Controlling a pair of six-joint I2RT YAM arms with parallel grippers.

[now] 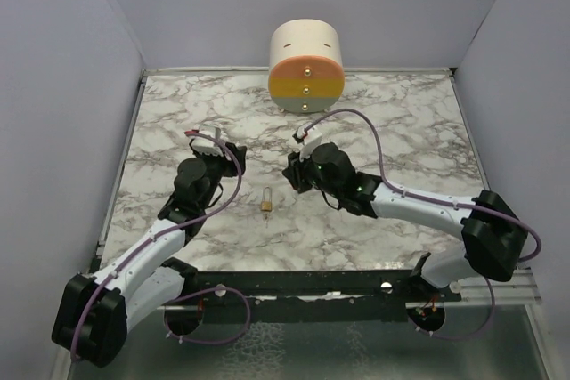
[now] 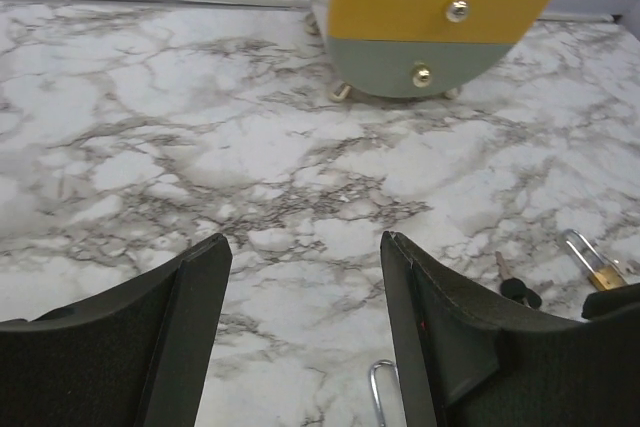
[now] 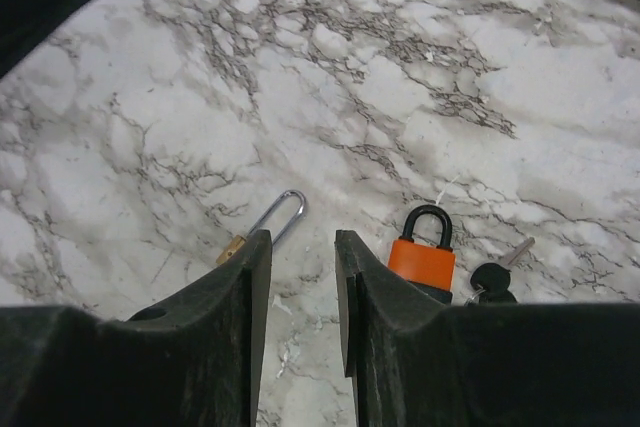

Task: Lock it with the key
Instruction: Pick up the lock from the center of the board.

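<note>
The key, tiny with a black head and a thin blade, lies on the marble right beside the orange padlock with its black shackle. Both sit just right of my right gripper, which is open by a narrow gap, empty and well above the table. A small brass padlock lies just left of it and shows in the top view. My left gripper is wide open and empty. In its view the key lies to its right. In the top view the right gripper hides the key.
A round drawer unit with orange, yellow and grey-green fronts stands at the back middle. In the left wrist view a brass padlock lies at the right and a silver shackle shows by the right finger. Grey walls close in the table.
</note>
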